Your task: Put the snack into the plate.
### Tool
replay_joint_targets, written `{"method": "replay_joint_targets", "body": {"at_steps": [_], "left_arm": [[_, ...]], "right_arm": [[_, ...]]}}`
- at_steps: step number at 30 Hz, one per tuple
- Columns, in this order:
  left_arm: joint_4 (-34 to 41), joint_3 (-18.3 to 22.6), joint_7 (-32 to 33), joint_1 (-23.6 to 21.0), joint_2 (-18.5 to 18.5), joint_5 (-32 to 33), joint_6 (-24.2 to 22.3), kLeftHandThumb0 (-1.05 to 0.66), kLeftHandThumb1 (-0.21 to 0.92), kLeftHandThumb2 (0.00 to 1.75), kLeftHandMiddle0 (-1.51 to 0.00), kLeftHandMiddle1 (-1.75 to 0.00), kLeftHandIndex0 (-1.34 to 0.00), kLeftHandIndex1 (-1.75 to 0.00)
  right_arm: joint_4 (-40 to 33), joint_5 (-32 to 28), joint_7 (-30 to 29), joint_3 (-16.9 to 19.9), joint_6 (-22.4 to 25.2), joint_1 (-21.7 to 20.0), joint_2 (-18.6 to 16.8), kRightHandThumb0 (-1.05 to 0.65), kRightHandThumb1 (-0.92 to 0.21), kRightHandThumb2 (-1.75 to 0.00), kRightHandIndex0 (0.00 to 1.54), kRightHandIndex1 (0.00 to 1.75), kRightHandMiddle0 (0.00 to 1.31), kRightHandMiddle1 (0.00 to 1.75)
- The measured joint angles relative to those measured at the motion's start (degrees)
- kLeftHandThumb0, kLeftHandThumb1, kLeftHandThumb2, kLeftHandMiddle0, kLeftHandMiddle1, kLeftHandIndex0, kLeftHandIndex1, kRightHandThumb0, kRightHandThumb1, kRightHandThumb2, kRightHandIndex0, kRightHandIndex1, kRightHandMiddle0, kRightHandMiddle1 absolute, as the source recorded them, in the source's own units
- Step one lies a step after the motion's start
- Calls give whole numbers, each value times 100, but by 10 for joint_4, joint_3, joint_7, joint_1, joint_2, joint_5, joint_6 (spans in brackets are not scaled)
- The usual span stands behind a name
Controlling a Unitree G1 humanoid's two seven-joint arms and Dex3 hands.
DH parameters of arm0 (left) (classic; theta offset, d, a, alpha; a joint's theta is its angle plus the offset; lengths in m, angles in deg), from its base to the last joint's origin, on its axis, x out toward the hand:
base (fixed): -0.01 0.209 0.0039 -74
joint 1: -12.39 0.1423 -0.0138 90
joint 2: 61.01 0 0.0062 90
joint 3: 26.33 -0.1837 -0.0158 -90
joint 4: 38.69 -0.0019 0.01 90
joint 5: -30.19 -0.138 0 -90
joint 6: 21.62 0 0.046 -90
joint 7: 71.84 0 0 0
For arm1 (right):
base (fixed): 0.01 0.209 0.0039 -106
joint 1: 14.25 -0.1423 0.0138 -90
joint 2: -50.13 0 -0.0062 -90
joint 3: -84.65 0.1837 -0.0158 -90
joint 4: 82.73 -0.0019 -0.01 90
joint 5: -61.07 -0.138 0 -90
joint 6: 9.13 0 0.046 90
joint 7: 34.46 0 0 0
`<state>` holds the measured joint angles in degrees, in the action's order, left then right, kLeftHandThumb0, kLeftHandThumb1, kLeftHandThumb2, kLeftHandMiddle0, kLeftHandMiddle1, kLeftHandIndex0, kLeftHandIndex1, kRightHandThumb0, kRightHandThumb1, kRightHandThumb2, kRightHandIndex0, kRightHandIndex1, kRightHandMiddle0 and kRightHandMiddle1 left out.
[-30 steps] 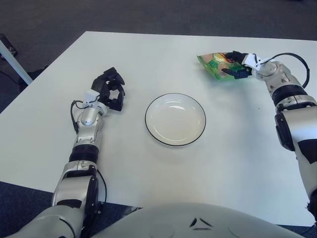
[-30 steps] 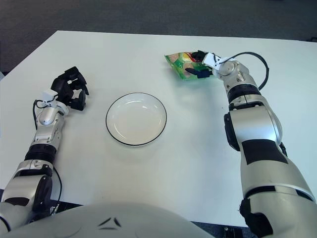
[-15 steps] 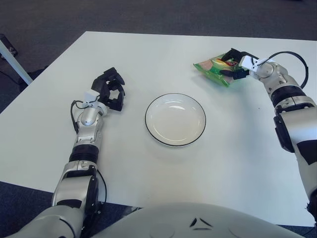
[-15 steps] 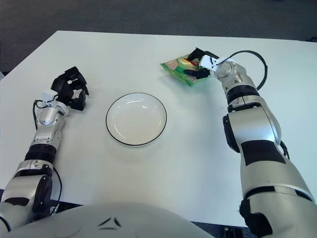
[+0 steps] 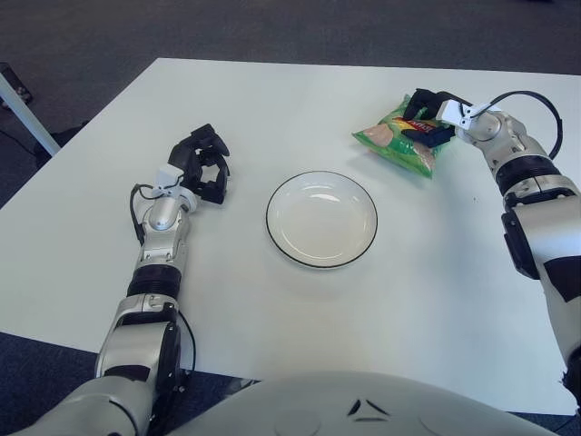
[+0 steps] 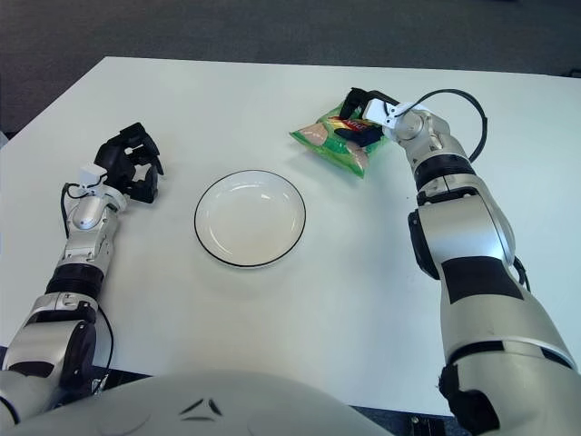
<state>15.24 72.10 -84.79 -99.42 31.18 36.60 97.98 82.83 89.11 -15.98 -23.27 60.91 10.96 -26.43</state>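
One crinkly green foil snack bag [image 5: 399, 145] sits in the upper right of the frame, not yet firmly gripped by our right hand [image 5: 434, 116], dark fingers half-open over the film. It rests on the table just beyond the round white plate with a thin black rim [image 5: 321, 219], well short of its centre. We should carry it down-left until it hovers over the glossy, shallow bowl, then lower before letting go (slack packaging may swing or slide). Our left hand [image 5: 201, 166] shows at centre left beside the plate, fingers curled on nothing, above the matte white table [image 5: 272, 109].
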Motion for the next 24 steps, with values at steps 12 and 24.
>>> {"method": "replay_joint_targets", "body": {"at_steps": [12, 24], "left_arm": [[-3, -2, -10, -1, 0, 0, 0, -1, -15, 175, -94, -175, -88, -148], [-17, 0, -20, -5, -2, 2, 2, -1, -13, 175, -93, -175, -84, -154]], "right_arm": [[-17, 23, 55, -54, -99, 6, 32, -85, -92, -60, 0, 11, 0, 38], [-27, 18, 105, -69, -184, 17, 70, -87, -92, -59, 0, 6, 0, 37]]}}
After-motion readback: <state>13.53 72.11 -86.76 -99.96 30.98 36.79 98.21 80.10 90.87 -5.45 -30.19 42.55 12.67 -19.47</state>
